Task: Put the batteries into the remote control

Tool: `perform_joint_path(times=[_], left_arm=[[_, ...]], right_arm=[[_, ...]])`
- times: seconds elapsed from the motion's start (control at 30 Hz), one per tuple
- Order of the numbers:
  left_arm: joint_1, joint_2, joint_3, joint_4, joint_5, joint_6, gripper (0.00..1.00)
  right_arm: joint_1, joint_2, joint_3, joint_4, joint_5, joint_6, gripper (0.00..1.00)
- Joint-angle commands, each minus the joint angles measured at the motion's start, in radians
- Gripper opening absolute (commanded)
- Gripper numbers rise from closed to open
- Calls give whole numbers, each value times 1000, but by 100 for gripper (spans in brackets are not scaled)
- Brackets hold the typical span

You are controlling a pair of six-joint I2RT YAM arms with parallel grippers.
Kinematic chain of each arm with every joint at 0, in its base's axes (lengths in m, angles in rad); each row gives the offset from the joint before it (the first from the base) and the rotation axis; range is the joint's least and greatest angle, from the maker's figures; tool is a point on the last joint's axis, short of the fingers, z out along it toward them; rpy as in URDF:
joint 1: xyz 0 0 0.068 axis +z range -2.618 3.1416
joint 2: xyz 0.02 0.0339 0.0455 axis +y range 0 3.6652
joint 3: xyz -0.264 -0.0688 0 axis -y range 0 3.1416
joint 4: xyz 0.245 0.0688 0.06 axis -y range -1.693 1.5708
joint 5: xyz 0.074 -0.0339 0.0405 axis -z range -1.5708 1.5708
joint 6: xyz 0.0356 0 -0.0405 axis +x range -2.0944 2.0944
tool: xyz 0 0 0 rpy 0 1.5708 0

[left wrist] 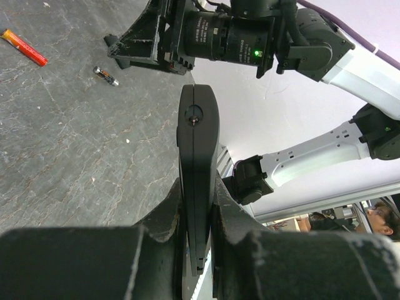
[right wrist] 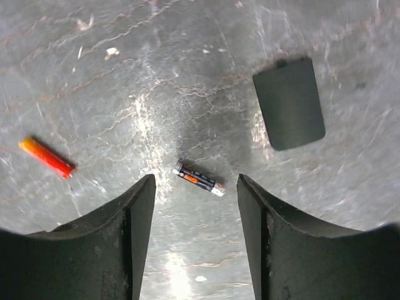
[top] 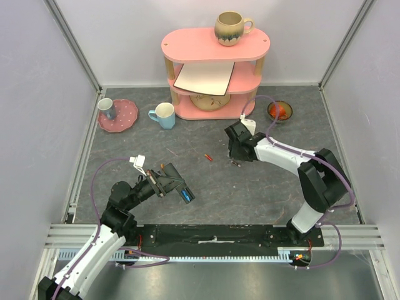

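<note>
Hovering wide open astride dark battery (right wrist: pixel 199 179), right end effector (right wrist: pixel 195 187); item likely light, rigid, roll-prone, grip mid-barrel; left end effector (left wrist: pixel 199 215) clamps remote control (left wrist: pixel 199 144).

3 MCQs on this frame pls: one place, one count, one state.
1. Where is the dark battery?
A) held by the left gripper
B) on the table, under the right gripper
C) inside the remote

2. Loose batteries in the right wrist view?
A) one
B) four
C) two

3. Left gripper state?
A) shut on the remote
B) open, empty
C) shut on a battery

Key:
1B, it lies on the table between the open fingers.
2C, the dark one plus the red-orange battery.
3A, both fingers clamp the remote's sides.
</note>
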Motion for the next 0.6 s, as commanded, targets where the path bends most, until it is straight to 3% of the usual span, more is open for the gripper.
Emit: perform_joint_path(times=[0.0, 0.17, 0.57], left_arm=[[4, 1, -34, 20, 10, -1, 2], [4, 12, -39, 21, 13, 2, 2], [4, 7, -43, 20, 13, 2, 2]], right_arm=[[7, -66, -39, 117, -12, -464, 60], [7, -47, -88, 149, -108, -654, 54], [7, 3, -111, 180, -189, -710, 44]])
